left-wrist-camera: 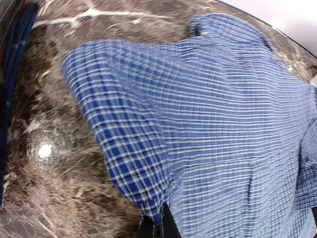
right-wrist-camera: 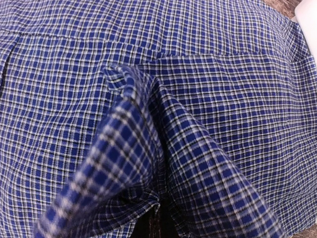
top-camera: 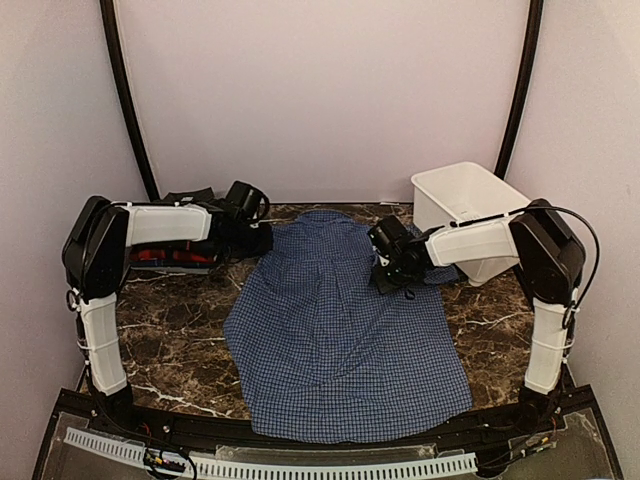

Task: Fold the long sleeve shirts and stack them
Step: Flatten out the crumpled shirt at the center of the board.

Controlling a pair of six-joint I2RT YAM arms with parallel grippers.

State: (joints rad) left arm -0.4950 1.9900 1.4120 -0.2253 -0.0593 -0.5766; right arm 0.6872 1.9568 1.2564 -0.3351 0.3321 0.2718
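The blue check shirt (top-camera: 340,330) lies spread on the marble table, back side up, hem toward the near edge. My left gripper (top-camera: 262,240) is shut on its far left edge; in the left wrist view the cloth (left-wrist-camera: 188,129) rises into the closed jaws. My right gripper (top-camera: 392,272) is shut on a pinched fold at the shirt's far right; the right wrist view shows the fold (right-wrist-camera: 148,148) drawn into the jaws. A dark shirt (top-camera: 190,197) and a red shirt (top-camera: 165,256) lie at the far left, mostly hidden behind my left arm.
A white plastic basket (top-camera: 470,205) stands at the far right, just behind my right arm. The dark marble table (top-camera: 170,330) shows on both sides of the shirt. Curved black poles and pale walls close the back.
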